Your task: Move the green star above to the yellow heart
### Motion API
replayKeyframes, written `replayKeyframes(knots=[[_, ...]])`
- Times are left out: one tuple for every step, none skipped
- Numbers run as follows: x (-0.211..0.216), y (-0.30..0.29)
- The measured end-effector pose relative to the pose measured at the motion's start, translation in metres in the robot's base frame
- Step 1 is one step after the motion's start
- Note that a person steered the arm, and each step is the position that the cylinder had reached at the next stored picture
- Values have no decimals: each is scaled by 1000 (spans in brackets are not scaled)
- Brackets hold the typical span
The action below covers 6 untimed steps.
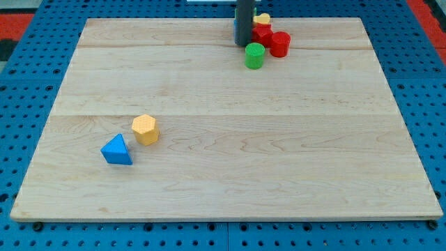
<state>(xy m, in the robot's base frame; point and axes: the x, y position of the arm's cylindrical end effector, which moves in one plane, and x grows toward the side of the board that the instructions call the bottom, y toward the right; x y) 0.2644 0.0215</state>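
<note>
my tip (243, 44) sits at the view's top, just left of a red block (262, 35) cluster. no jaws on this rod, so no jaw state to tell. green block (254, 55), shape unclear, lies just below-right of tip. a yellow block (262, 19) peeks behind the rod. yellow hexagon (145, 129) and blue triangle (116, 150) sit close together, lower left.

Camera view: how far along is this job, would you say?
Done: my tip sits at the top cluster. In hand: it stands just left of a red block and a half-hidden yellow block, perhaps the heart. Left: no green star shows; one green block, below-right of my tip, looks round, another is half hidden behind the rod, so the placing is unconfirmed.
</note>
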Motion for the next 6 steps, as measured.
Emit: replayKeyframes(knots=[[-6,-26],[-28,-29],[-56,-32],[-72,-24],[-72,-3],[-72,14]])
